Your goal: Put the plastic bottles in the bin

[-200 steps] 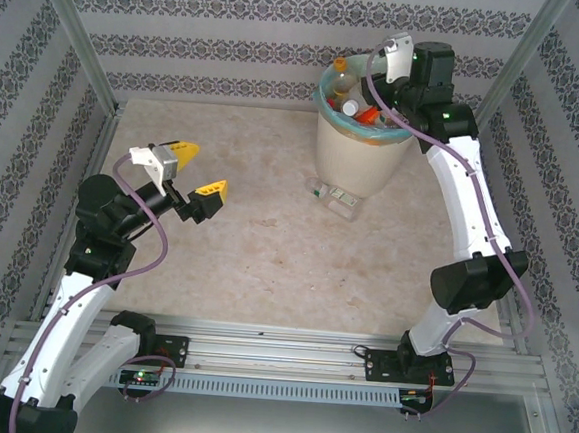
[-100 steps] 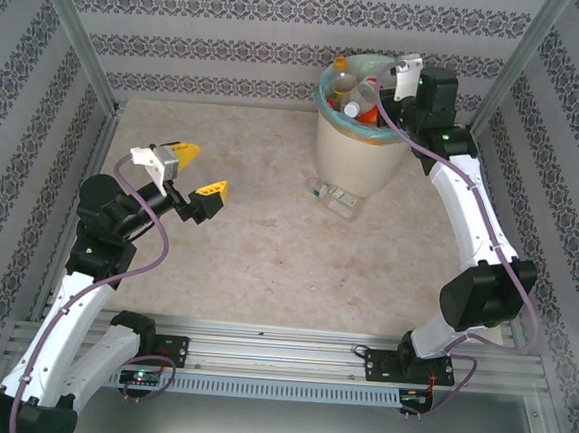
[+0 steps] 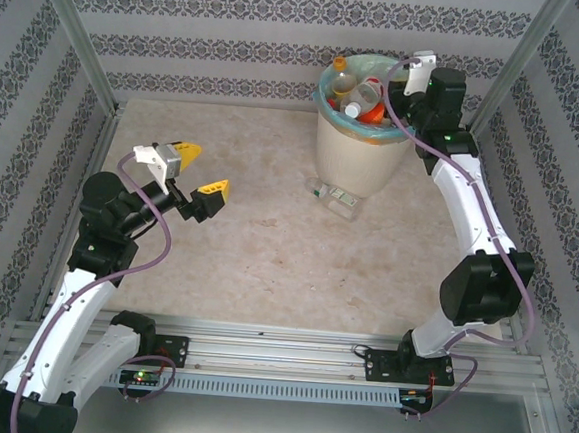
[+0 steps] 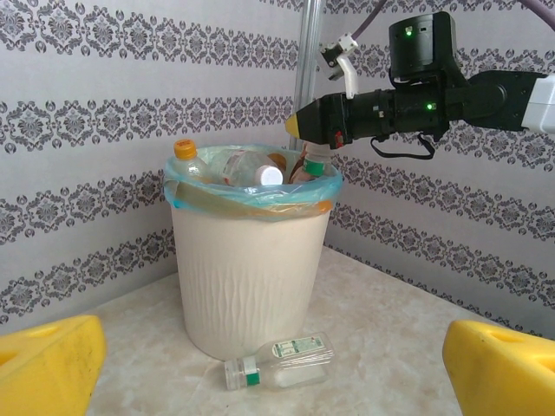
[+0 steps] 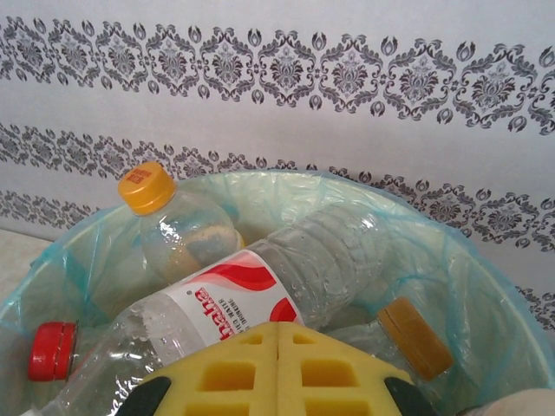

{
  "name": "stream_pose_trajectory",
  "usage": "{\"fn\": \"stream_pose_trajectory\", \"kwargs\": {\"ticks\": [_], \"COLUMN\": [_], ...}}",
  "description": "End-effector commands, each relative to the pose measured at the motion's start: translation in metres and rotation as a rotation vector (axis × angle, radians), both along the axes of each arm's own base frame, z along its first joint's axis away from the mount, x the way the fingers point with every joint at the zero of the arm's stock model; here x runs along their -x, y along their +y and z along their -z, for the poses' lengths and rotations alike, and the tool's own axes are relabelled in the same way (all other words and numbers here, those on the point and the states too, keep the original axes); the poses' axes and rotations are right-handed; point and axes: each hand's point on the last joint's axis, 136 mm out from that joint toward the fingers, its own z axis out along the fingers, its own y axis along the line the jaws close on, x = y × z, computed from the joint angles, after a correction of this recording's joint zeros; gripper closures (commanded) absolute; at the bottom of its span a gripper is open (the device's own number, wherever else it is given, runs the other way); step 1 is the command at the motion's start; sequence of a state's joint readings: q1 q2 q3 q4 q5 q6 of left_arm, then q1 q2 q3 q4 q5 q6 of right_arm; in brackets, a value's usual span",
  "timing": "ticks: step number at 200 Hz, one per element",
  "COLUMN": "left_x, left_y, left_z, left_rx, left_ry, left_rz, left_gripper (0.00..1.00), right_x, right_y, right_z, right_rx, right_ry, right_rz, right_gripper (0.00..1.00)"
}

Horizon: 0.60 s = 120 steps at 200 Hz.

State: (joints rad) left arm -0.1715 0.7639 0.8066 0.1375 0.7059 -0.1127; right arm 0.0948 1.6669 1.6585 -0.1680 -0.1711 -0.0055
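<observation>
Many plastic bottles (image 5: 260, 299) heaped in the bin (image 3: 345, 153), right up to the top of the teal bag (image 4: 186, 192). One loose bottle (image 3: 333, 197) down on the table (image 3: 236, 262), flat on its side, tucked against the foot of the bin.

Right gripper (image 5: 277, 334): up over the rim of the bin, yellow fingers pressed tight together, holding nothing. Left gripper (image 3: 199, 169): well away from the bin, spread wide, holding nothing, facing the loose bottle.

Lots to watch out for from here.

Round and smooth, so likely to roll away if poked on one side only. Too close to the bin to slip a finger behind with ease; could shove the bin and tip it over. Thin and clear, so may squash or pop out under a hard squeeze.

Not much room left on top of the heap. Easy to lose a new bottle off the side and see it drop back to the table. Could also bump the orange-capped bottle (image 4: 185, 152), sticking up over the rim, and knock it out. Could snag the bag and pull it loose. Could bang one arm into the other when reaching for the same spot.

Best to go slow, grab across the middle, lift high over the rim, and let go over the lowest gap in the heap.
</observation>
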Motion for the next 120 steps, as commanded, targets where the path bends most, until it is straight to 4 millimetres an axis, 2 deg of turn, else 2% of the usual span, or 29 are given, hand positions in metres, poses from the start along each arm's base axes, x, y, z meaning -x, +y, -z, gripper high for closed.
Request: {"fn": "stream_pose_trajectory", "kwargs": {"ticks": [1,18,31,47,55,66,74,88,104,120], "left_x": [0.004,-0.002,-0.005,-0.009,-0.013,-0.021,-0.026,-0.030,-0.029,-0.030], "left_y": [-0.003,-0.003,-0.003,-0.002,-0.001,0.000,0.000,0.000,0.001,0.002], "left_z": [-0.001,0.006,0.008,0.011,0.016,0.025,0.031,0.037,0.038,0.036], "left_rx": [-0.001,-0.014,-0.012,-0.005,-0.007,-0.014,-0.015,-0.007,0.003,0.000], "left_ry": [0.004,0.033,0.041,0.051,0.076,0.123,0.156,0.181,0.173,0.166], "left_rz": [0.016,0.005,0.001,-0.009,-0.020,-0.038,-0.048,-0.055,-0.056,-0.063], "left_gripper": [0.00,0.00,0.01,0.01,0.00,0.01,0.03,0.03,0.03,0.03], "right_x": [0.007,0.010,0.016,0.030,0.037,0.051,0.061,0.078,0.090,0.102], "right_y": [0.000,0.008,0.015,0.025,0.031,0.040,0.048,0.062,0.066,0.065], "right_z": [0.094,0.052,0.015,-0.030,-0.048,-0.069,-0.079,-0.085,-0.076,-0.066], "right_rx": [-0.016,-0.051,-0.066,-0.078,-0.083,-0.091,-0.093,-0.082,-0.085,-0.116], "right_ry": [0.330,0.250,0.176,0.084,0.045,0.002,-0.019,-0.037,-0.017,0.013], "right_rz": [-0.008,-0.035,-0.056,-0.087,-0.102,-0.131,-0.159,-0.208,-0.215,-0.210], "right_gripper": [0.92,0.87,0.77,0.66,0.58,0.55,0.53,0.51,0.51,0.56]}}
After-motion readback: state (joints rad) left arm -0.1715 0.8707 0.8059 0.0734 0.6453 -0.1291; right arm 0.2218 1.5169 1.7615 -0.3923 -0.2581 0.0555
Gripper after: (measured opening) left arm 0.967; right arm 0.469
